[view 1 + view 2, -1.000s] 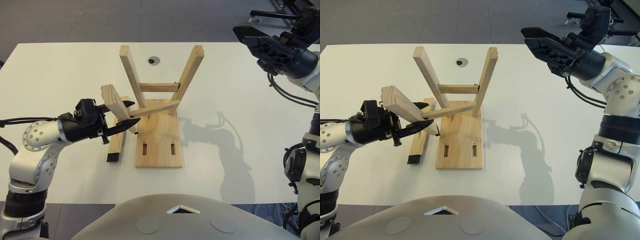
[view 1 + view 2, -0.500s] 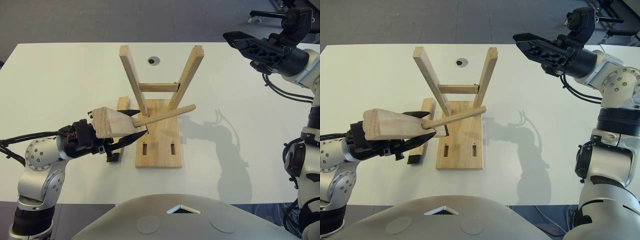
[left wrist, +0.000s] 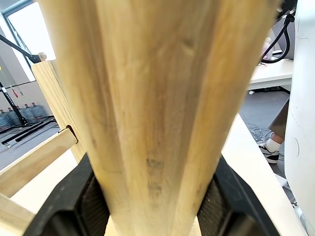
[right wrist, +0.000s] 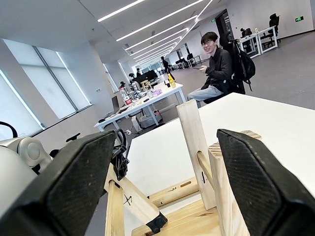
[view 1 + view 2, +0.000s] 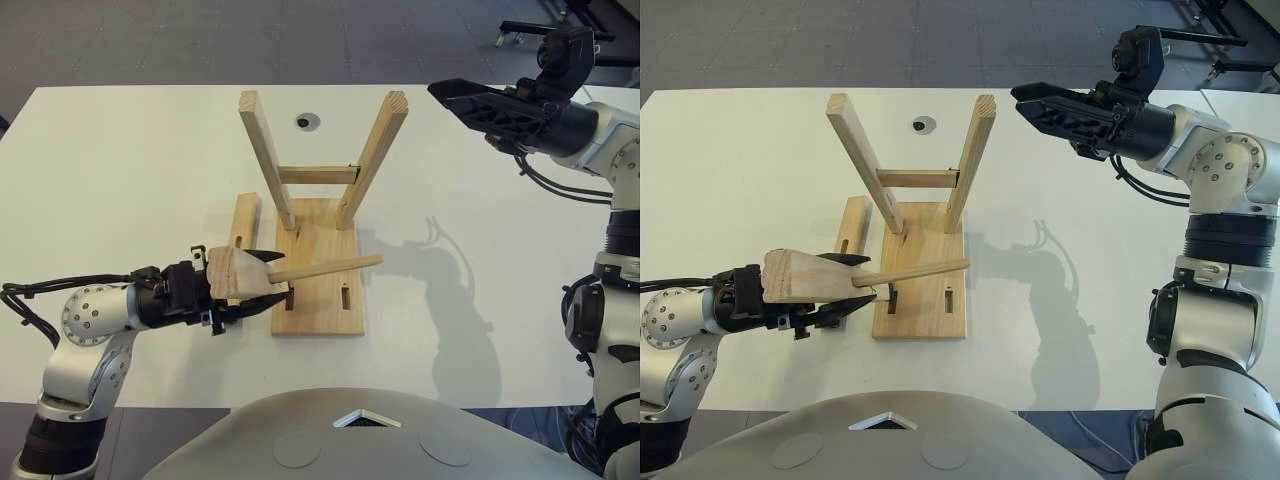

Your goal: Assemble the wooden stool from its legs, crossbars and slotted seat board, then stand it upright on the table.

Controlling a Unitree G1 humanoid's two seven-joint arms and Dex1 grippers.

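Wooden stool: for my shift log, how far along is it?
Done: two pale wooden legs joined by a crossbar stand in the slotted seat board. In hand: the left end effector grips a third leg whose second crossbar reaches over the board. Left: seating it, adding the fourth leg on the white table, standing the stool upright.

One slotted seat board, four wooden legs, namely two standing legs, one held leg, one flat leg, two crossbars, one left gripper, one right gripper, one table, one round grommet.
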